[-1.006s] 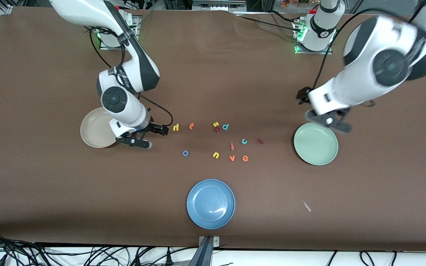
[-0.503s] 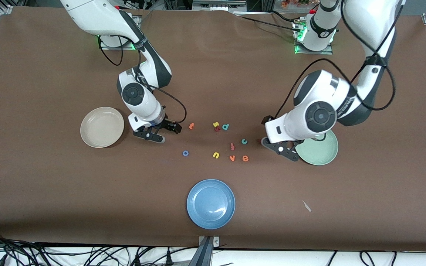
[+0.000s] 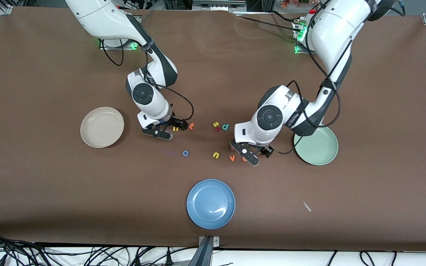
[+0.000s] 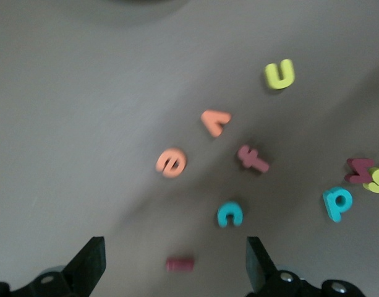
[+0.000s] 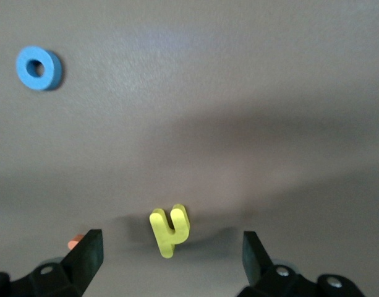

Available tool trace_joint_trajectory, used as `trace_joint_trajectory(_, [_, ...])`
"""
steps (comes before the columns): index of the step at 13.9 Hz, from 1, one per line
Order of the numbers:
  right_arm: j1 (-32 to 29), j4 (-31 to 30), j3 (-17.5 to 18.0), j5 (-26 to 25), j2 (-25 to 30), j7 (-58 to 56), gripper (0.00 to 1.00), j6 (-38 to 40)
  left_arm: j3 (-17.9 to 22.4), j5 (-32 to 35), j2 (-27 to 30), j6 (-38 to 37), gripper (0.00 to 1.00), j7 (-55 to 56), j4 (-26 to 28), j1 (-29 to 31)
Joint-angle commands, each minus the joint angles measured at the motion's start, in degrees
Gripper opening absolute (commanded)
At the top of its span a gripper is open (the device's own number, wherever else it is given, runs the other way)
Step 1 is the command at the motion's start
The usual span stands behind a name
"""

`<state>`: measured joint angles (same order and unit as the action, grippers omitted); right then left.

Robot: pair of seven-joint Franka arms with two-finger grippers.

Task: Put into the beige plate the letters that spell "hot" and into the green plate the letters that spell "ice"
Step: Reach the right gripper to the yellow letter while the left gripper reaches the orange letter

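My right gripper [image 3: 173, 130] [image 5: 172, 257] hangs open over the yellow "h" [image 3: 176, 128] [image 5: 169, 230], which lies between its fingertips. The orange "t" [image 3: 191, 126] lies beside it and the blue "o" [image 3: 185, 153] [image 5: 38, 67] nearer the front camera. My left gripper [image 3: 259, 153] [image 4: 174, 266] is open over the dark red "i" [image 4: 180, 264]. The teal "c" [image 4: 229, 214] and orange "e" [image 4: 171, 163] lie close by. In the front view the left hand hides "i" and "c". The beige plate [image 3: 102, 127] and green plate [image 3: 318, 147] hold nothing.
A blue plate [image 3: 210, 203] sits near the front edge. Other letters lie among the task's own: a yellow "n" [image 3: 216, 155], an orange "v" [image 3: 232, 158], a yellow "s" [image 3: 216, 124], a teal "d" [image 3: 225, 127] and a reddish "f" shape [image 4: 253, 159].
Both arms have swung in from the plates to the letters: the right gripper from the beige plate to the "h", the left from the green plate to the "i". Both stayed open.
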<state>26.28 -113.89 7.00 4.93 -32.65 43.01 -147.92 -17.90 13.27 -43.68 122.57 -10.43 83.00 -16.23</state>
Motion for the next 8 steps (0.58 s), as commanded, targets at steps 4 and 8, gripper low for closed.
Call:
trace_joint_trajectory(4, [0.8, 0.2, 0.0, 0.1, -1.2, -2.7, 0.94, -0.7, 0.3, 1.2, -3.2, 1.4, 1.0, -18.4, -2.7, -0.8])
trace_joint_trajectory(8, [0.4, 0.6, -0.1, 0.0, -1.2, -6.4, 0.81, -0.2, 0.8, 1.5, -5.2, 7.3, 0.95, -27.2, -2.9, -1.0])
